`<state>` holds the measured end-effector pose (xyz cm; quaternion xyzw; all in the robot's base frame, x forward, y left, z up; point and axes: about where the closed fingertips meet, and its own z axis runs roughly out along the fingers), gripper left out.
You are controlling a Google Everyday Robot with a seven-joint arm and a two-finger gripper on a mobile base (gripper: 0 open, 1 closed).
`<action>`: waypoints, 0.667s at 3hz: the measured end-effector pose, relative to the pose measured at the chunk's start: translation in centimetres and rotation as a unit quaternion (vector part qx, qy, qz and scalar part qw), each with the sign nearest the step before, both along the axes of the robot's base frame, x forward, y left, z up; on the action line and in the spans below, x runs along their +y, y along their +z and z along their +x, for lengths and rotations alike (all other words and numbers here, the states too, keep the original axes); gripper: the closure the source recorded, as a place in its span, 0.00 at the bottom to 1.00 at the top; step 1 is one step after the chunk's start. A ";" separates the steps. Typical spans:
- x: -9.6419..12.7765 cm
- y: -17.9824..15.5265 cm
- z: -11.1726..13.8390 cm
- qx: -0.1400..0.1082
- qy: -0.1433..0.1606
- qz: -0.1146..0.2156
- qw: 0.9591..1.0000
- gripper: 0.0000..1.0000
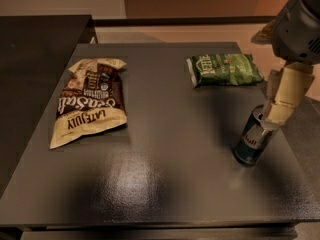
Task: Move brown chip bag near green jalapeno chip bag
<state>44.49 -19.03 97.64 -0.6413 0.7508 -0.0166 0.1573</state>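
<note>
The brown chip bag (91, 101) lies flat on the left side of the dark table (160, 184), dark brown and cream with "Sea Salt" and "LATE JULY" lettering. The green jalapeno chip bag (223, 69) lies flat at the far right of the table. My gripper (280, 101) hangs at the right edge, in front of the green bag and just above a drink can, far from the brown bag. It holds nothing that I can see.
A blue-silver drink can (252, 138) stands upright at the right, partly behind the gripper. A second dark surface (35, 54) adjoins the table on the left. A tan floor and wall lie beyond the far edge.
</note>
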 end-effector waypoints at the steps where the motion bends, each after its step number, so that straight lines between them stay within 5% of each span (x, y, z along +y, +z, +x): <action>1: 3.8 0.1 1.2 0.003 0.066 0.008 0.998 0.00; 2: 7.4 0.3 3.0 -0.004 0.125 0.012 0.992 0.00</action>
